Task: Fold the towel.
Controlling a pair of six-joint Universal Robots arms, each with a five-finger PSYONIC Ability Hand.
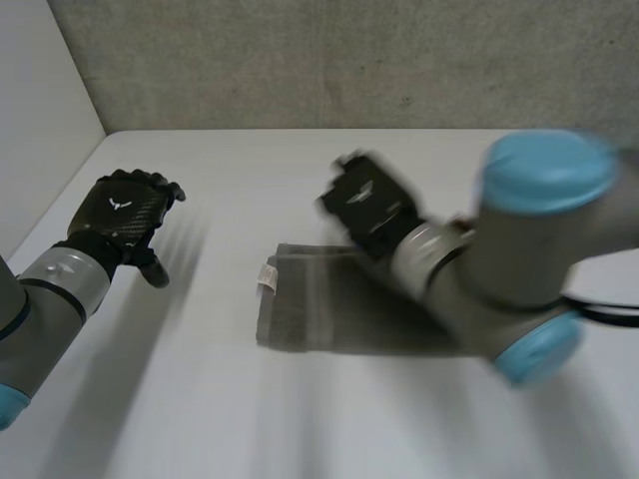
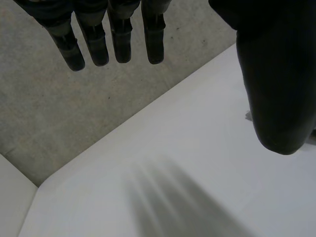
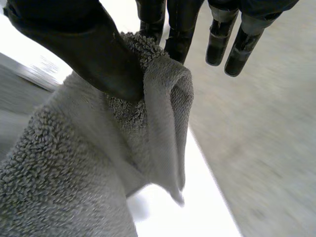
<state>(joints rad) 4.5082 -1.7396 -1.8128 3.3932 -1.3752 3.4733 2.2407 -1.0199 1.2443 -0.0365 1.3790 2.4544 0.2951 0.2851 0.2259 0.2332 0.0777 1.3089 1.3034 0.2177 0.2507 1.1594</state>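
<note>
Folding step: our right hand (image 1: 364,205) pinches, apparently, a corner of the towel (image 1: 310,314); left hand (image 1: 120,215) hangs slack, empty. Next we must carry that corner across.

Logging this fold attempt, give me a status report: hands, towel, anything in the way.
Left hand open above table, apart from towel. Right hand pinches towel's far edge. Towel lies partly on table. No obstacle seen.
</note>
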